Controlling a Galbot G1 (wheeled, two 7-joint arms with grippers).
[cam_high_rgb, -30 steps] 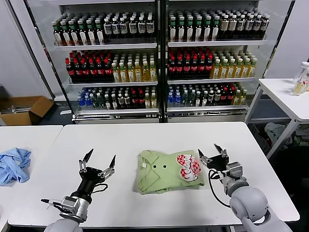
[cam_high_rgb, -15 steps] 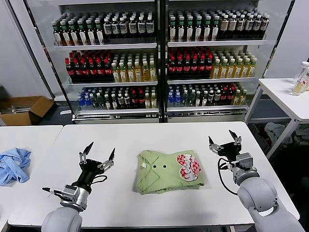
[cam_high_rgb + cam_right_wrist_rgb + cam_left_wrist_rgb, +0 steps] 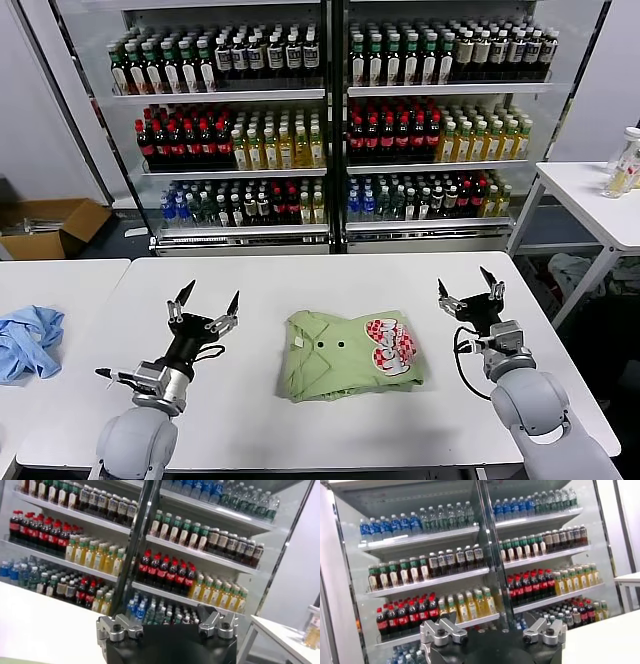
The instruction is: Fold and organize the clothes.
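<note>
The light green shirt [image 3: 345, 355] lies folded into a compact rectangle in the middle of the white table [image 3: 330, 275], with two dark buttons and the red-and-white checkered patch [image 3: 391, 346] facing up. My left gripper [image 3: 207, 304] is open and empty, raised above the table to the left of the shirt, fingers pointing forward. My right gripper [image 3: 468, 286] is open and empty, raised to the right of the shirt. Both wrist views look at the drink shelves; only a sliver of the shirt shows, in the lower left corner of the right one.
A crumpled light blue garment [image 3: 27, 340] lies on the adjoining table at far left. A glass-door fridge of bottles [image 3: 330, 120] stands behind the table. A second white table [image 3: 600, 200] is at the right, and a cardboard box [image 3: 45, 226] on the floor at left.
My right gripper has let go of the shirt's right edge and moved up and to the right, away from it. My left gripper rose slightly. The shirt lies still.
</note>
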